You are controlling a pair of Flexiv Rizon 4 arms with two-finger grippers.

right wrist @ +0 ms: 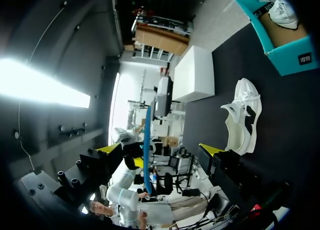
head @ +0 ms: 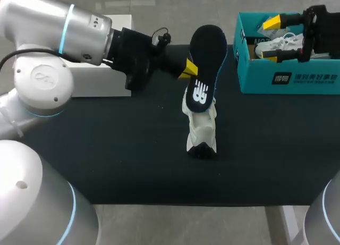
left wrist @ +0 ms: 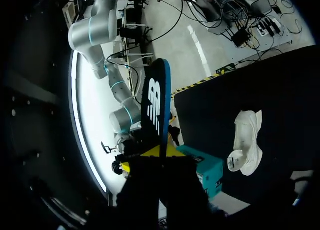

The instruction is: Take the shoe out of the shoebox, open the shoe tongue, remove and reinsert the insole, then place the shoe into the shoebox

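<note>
You have the black-topped desk [head: 133, 165] under everything; your left arm [head: 64, 32] comes in over its far left corner, above a white box [head: 101, 80]; the teal shoebox [head: 289, 77] stands open at the far right corner with a second shoe [head: 279, 43] inside it. The white shoe [head: 201, 125] lies on the desk near the middle, well apart from the shoebox. The dark insole [head: 207, 56] is off the desk, raised over the shoe's far end with its logo side towards the head camera. Your left claw [head: 191, 69] is clamped on the insole's edge; from the left wrist, the insole [left wrist: 156, 105] stands up ahead from between the yellow tips, and the shoe [left wrist: 247, 140] lies off to one side. Your right claw [head: 272, 39] hangs over the shoebox, fingers spread wide and gripping nothing.
</note>
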